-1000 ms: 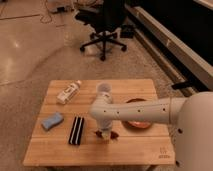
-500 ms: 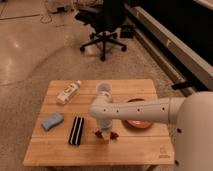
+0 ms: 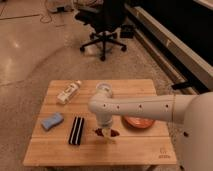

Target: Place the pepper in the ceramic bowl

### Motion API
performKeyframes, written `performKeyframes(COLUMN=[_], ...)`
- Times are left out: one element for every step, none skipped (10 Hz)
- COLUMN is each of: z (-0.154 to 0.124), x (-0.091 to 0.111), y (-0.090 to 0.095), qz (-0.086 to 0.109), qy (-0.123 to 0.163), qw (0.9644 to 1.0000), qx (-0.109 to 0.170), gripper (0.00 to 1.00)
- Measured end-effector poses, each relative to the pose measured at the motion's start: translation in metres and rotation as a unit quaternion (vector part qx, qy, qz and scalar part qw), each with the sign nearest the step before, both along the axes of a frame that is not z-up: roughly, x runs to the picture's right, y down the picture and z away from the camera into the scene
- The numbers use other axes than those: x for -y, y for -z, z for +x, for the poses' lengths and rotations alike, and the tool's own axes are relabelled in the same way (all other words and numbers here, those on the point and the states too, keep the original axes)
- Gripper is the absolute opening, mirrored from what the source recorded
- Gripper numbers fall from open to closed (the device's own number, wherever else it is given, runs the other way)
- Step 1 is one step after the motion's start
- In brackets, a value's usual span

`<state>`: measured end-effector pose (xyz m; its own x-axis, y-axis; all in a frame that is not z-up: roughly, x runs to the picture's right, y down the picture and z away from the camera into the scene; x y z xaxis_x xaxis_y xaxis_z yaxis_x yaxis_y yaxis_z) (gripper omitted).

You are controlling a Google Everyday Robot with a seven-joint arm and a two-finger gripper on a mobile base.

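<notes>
The small dark red-brown pepper [image 3: 114,133] lies on the wooden table [image 3: 135,150], near its front middle. My gripper [image 3: 106,133] points down right over the pepper, a little above the table, and covers its middle. The orange-red ceramic bowl [image 3: 139,122] sits just right of the gripper. My white arm hides the bowl's far half.
A black-and-white striped bar [image 3: 76,130] lies left of the gripper, with a blue sponge [image 3: 52,121] further left. A white bottle [image 3: 69,92] lies at the back left. A small whitish cup [image 3: 103,88] stands at the back middle. An office chair [image 3: 103,30] stands beyond the table.
The gripper has stayed over the pepper, only rising slightly. The other things have not moved.
</notes>
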<state>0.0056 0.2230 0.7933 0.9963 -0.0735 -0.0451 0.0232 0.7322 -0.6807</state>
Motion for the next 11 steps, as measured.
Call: performKeyframes(z=[0.001, 0.003, 0.001, 0.0, 0.002, 0.002, 0.001, 0.01, 0.01, 0.004, 0.004], x=[0.0, 0.004, 0.008, 0.016, 0.024, 0.027, 0.028, 0.023, 0.021, 0.026, 0.04], y=[-0.002, 0.003, 0.009, 0.019, 0.027, 0.028, 0.029, 0.025, 0.023, 0.02, 0.022], qz=[0.004, 0.008, 0.006, 0.005, 0.006, 0.008, 0.011, 0.02, 0.018, 0.019, 0.019], qy=[0.003, 0.005, 0.006, 0.009, 0.008, 0.01, 0.01, 0.01, 0.011, 0.011, 0.015], qw=[1.0, 1.0, 1.0, 0.9999, 0.9999, 0.9999, 0.9999, 0.9997, 0.9998, 0.9997, 0.9997], qx=[0.001, 0.001, 0.003, 0.004, 0.002, 0.003, 0.006, 0.006, 0.006, 0.007, 0.008], gripper=[0.33, 0.33, 0.33, 0.33, 0.33, 0.33, 0.33, 0.33, 0.33, 0.33, 0.33])
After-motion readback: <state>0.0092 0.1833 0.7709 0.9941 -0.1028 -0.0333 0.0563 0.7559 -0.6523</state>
